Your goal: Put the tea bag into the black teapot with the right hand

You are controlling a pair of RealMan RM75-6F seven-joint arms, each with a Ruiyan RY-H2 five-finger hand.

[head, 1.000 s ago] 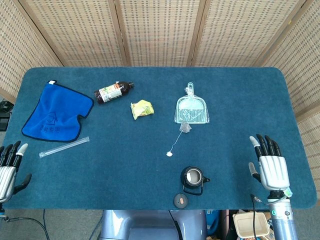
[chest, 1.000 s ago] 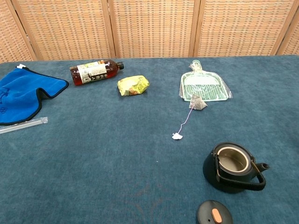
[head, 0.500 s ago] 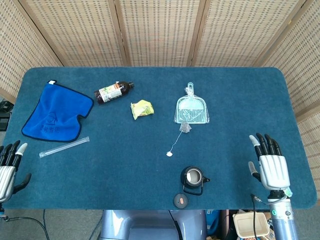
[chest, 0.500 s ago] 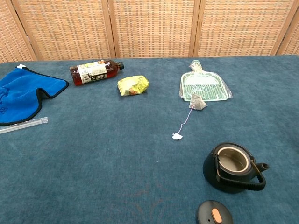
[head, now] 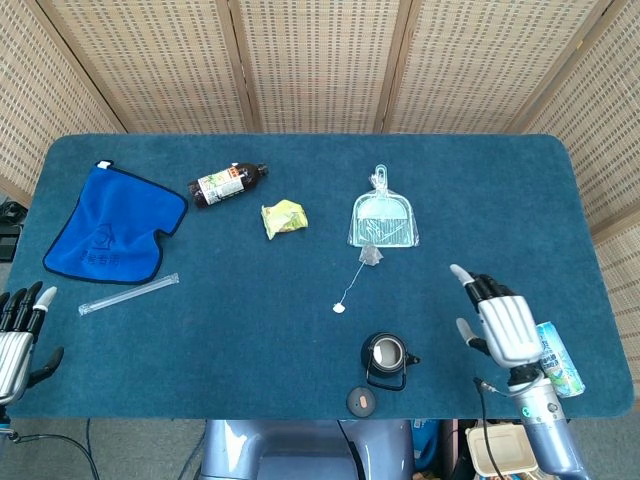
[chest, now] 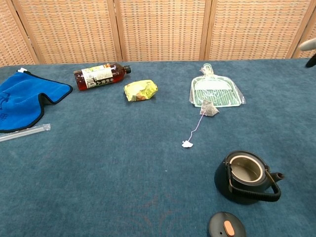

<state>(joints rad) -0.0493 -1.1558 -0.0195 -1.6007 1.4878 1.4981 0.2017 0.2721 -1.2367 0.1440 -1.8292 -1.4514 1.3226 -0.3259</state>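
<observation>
Lying beside the dustpan (head: 383, 218): tea bag (head: 371, 256); black teapot (head: 386, 358) (lid off); right hand (head: 503, 325) spread, nothing held.

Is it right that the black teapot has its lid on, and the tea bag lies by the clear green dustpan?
Not quite. The round black teapot is open; its black lid with the orange knob lies on the blue table in front of it, as the chest view shows. The small pyramid tea bag does lie by the clear green dustpan.
</observation>
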